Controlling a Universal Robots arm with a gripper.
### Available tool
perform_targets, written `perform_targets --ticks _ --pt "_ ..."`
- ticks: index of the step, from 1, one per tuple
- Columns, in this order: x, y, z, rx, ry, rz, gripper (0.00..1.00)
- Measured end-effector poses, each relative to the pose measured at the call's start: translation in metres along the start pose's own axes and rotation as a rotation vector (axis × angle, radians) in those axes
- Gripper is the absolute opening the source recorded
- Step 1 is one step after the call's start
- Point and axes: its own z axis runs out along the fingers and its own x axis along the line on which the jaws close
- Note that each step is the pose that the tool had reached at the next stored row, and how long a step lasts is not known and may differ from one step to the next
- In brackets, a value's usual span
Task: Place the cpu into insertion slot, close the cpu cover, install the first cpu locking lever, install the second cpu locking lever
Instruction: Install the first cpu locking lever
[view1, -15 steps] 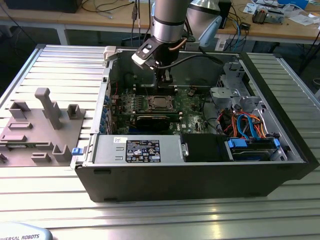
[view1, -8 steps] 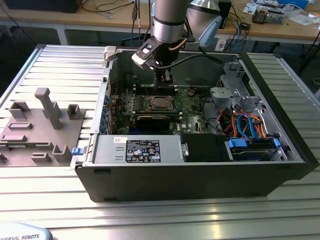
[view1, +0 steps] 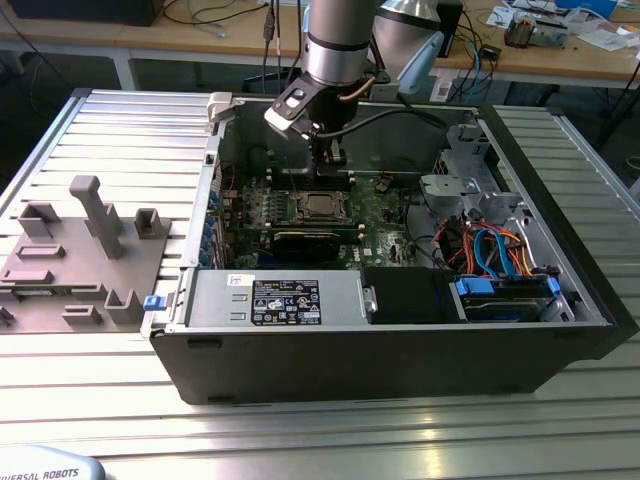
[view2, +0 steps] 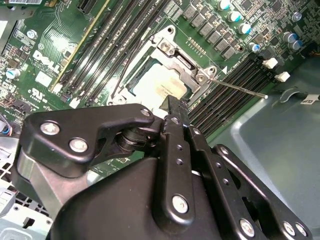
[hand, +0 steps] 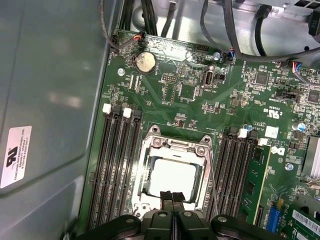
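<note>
First wrist view gave you the cpu (hand: 172, 175) lying flat in the slot (view1: 301, 206), its pale metal top showing through the window of the cover (hand: 175, 146). The cover was down over it, framing it on all four sides.

A thin lever (view2: 240, 88) showed in the second wrist view as a bare rod. It angled away from one corner of the cover and out over the ram slots (view2: 227, 82) rather than lying along the cover's edge.

Your gripper (hand: 172, 196) had its two fingers pressed together with nothing between them. The tips sat over the cover's edge and just overlapped the cpu's rim. You could not tell from either wrist view whether they touched the metal or hung just above it.

Black ram slots ran along both sides of the cover on the green board (hand: 165, 85), and a coin cell (hand: 145, 62) sat well apart from it, near the board's far edge.

Exterior view showed you the arm (view1: 340, 40) reaching down into the open case (view1: 400, 350), with the gripper low over the board, just beside the slot. The case lay on a ribbed table (view1: 300, 430), and a grey fixture (view1: 90, 230) stood on the table at the exterior view's left, apart from the case.
</note>
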Motion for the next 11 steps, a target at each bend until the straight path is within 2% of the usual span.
perform_targets --ticks 11 --pt "0.0000 0.0000 0.0000 0.0001 -0.0038 -0.044 0.11"
